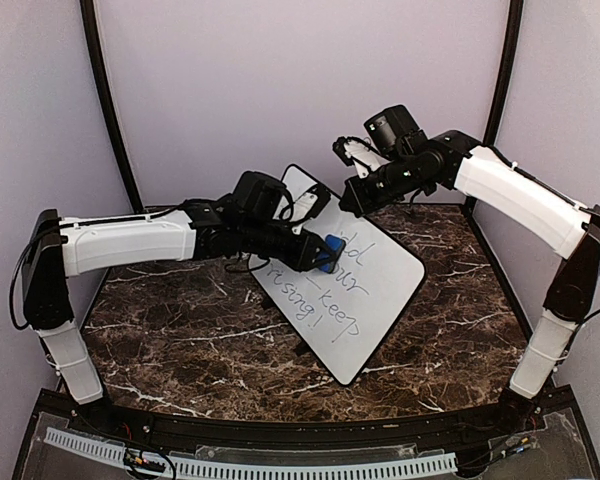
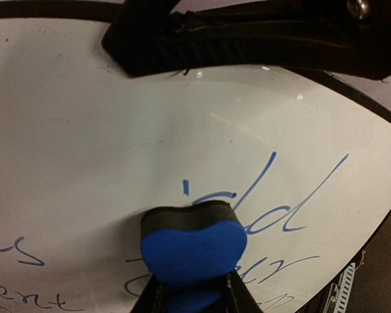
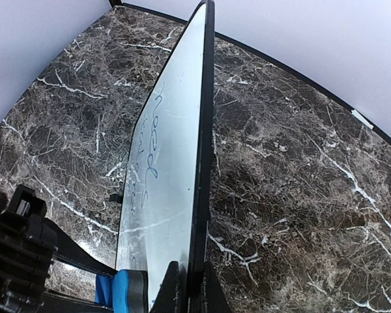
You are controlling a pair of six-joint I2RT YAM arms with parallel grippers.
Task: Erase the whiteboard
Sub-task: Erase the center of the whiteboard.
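Finding the whiteboard at the middle of the counter, noted it tilted, far edge lifted, long side running from 12 o'clock down toward 5 o'clock in the top view. Could not tell whether the near corner touched the counter.

Saw the right gripper at the board's 12 o'clock end, jaws pinched tight on either side of the thin black edge. From the right wrist, viewed the board almost edge-on, rising away from those jaws.

Traced the left arm in from 9 o'clock. Found the left gripper clamped on a blue eraser, one jaw against each side. Saw the eraser's dark face set flat against the white surface, near the middle of the board.

Read blue handwriting just beside the eraser toward 5 o'clock: several short lines, the top one ending "dd", the lower ones partly blurred. From the left wrist, saw the eraser overlapping the start of that top word. Caught more strokes at 8 o'clock in that view, cut off by the frame.
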